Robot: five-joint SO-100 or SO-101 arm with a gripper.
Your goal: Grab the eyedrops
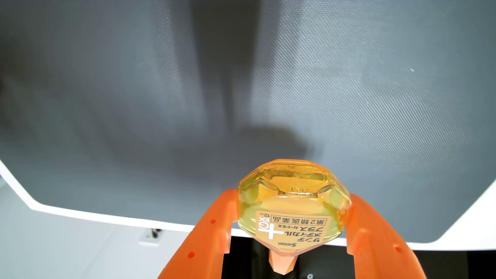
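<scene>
In the wrist view, the eyedrops (292, 206) are a small faceted bottle of clear yellow liquid with a pale orange label in Japanese print and an orange cap pointing toward the bottom of the view. My orange gripper (292, 212) is shut on the eyedrops, one finger (214, 230) pressing its left side and the other finger (375, 230) its right. The bottle hangs above the grey mat, casting a shadow on it.
A grey textured mat (349, 94) with a white border (102, 214) lies below. Beyond its lower-left edge is a pale surface (53, 246) with a small dark-marked plate (153, 236). A dark gap (249, 260) shows behind the fingers.
</scene>
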